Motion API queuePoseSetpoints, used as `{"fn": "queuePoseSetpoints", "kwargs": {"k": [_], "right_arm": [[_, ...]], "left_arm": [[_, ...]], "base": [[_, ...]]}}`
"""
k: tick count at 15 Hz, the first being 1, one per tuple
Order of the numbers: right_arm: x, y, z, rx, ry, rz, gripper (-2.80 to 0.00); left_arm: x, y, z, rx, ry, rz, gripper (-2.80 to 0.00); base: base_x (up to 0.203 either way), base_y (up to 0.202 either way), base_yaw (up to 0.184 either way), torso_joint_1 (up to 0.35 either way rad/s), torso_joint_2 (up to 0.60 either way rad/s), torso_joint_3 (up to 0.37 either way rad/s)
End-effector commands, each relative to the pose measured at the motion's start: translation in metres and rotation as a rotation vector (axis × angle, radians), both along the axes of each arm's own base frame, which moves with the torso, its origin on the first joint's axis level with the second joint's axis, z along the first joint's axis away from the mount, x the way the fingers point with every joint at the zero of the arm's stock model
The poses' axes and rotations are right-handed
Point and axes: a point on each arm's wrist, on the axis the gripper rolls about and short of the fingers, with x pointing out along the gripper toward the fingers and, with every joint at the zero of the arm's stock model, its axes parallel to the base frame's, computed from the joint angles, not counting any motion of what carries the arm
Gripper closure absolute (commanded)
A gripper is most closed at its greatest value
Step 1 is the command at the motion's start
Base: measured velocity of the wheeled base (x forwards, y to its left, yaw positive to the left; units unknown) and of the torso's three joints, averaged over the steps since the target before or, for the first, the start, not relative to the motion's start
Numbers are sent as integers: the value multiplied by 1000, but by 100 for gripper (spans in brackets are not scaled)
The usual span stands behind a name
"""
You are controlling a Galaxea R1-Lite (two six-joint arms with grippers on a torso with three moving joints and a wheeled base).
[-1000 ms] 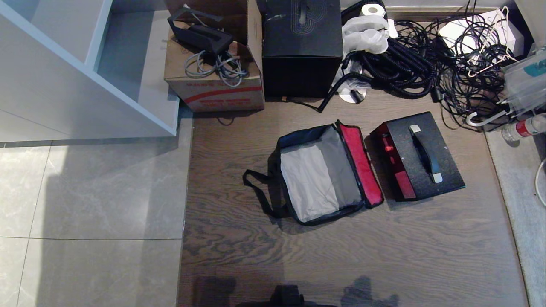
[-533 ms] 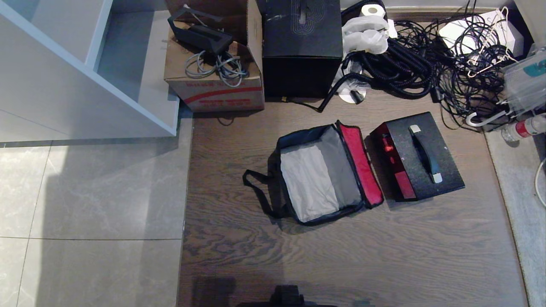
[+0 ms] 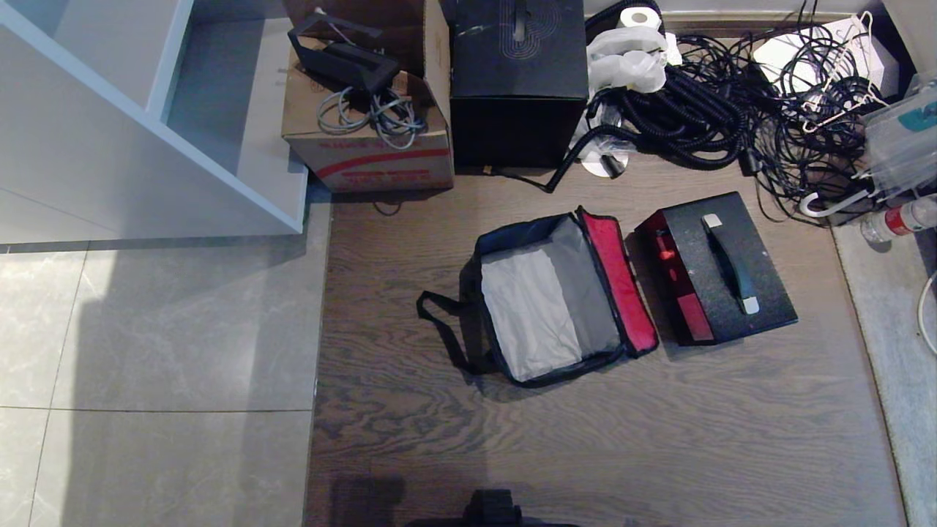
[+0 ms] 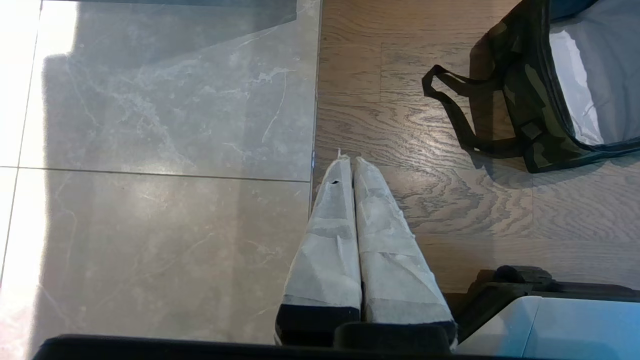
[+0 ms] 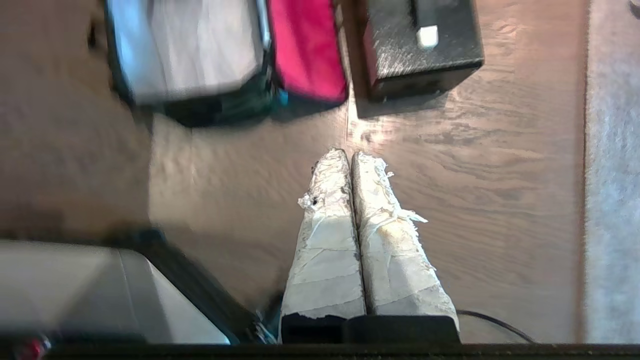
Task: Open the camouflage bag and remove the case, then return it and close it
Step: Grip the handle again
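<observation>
The camouflage bag [image 3: 545, 307] lies open on the wooden floor, grey lining showing and its red-edged lid [image 3: 618, 282] folded out to the right. The black speckled case [image 3: 721, 267] stands on the floor just right of the bag, outside it, handle up. Neither arm shows in the head view. My left gripper [image 4: 349, 159] is shut and empty, high over the floor well short of the bag [image 4: 530, 100]. My right gripper [image 5: 347, 154] is shut with nothing in it, pulled back from the bag [image 5: 190, 55] and the case [image 5: 420, 55].
A cardboard box [image 3: 366, 139] with cables and a taller black box [image 3: 518, 88] stand behind the bag. A tangle of black cables [image 3: 732, 102] fills the back right. A white shelf unit [image 3: 146, 132] stands at the left. Grey tiles [image 3: 161, 366] border the wood.
A shadow near the bottom edge of the head view, right of centre, has shrunk and gone. The bag and the case have not moved.
</observation>
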Motion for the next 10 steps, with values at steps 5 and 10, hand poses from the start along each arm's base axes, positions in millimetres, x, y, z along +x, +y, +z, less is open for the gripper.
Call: {"fn": "queuePoseSetpoints", "kwargs": {"k": [5, 10], "right_arm": [[0, 0, -2, 33, -99, -20, 0], [0, 0, -1, 33, -102, -20, 0]], "left_arm": [[0, 0, 0, -1, 0, 0, 0], [0, 0, 0, -1, 0, 0, 0]], "base": [[0, 0, 0, 0, 0, 0], [0, 0, 0, 0, 0, 0]]}}
